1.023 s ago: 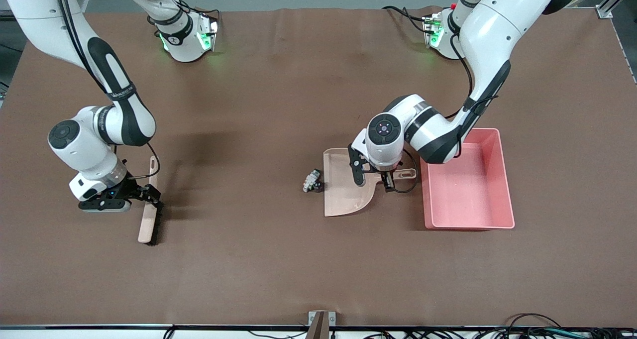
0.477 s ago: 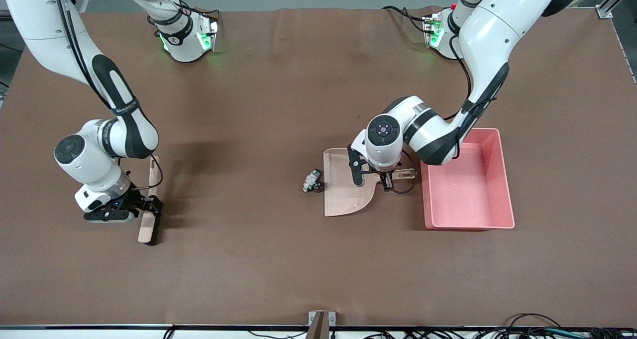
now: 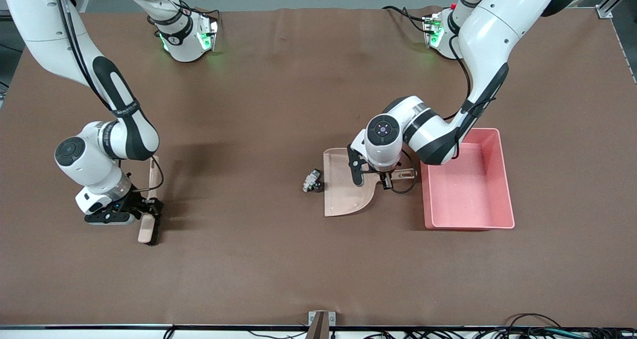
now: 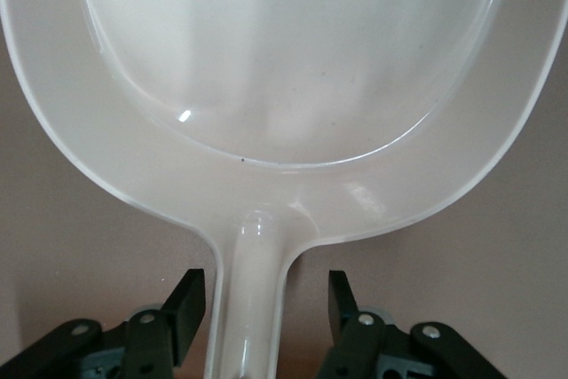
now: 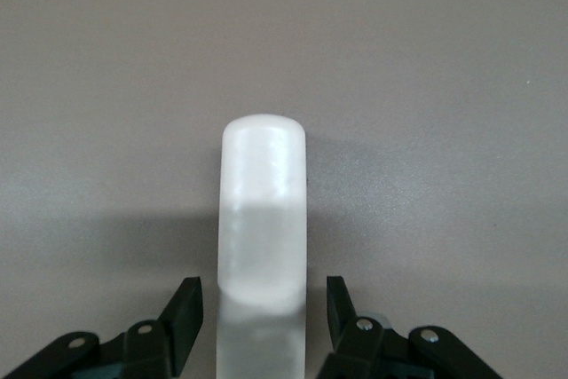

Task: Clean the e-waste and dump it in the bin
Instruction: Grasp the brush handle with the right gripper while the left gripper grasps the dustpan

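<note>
The e-waste (image 3: 312,180), a white-grey part and a small dark chip, lies on the table beside the open edge of the beige dustpan (image 3: 343,189). The pink bin (image 3: 502,179) stands beside the dustpan, toward the left arm's end. My left gripper (image 3: 372,178) is open, its fingers on either side of the dustpan's handle (image 4: 253,299), not touching it; the left wrist view shows the gripper (image 4: 266,308) and the empty pan (image 4: 293,59). My right gripper (image 3: 148,209) is open around the handle of a beige brush (image 3: 151,177), as the right wrist view shows the gripper (image 5: 264,308) and the brush handle (image 5: 264,201).
The brush's black bristles (image 3: 155,232) lie on the table at the right arm's end. The brown table cover (image 3: 259,259) stretches wide between brush and dustpan. Cables (image 3: 527,329) run along the table's front edge.
My right gripper has moved down along the brush handle toward the bristle end and nearer the front camera. The left gripper has barely shifted. The dustpan, e-waste and bin have not moved.
</note>
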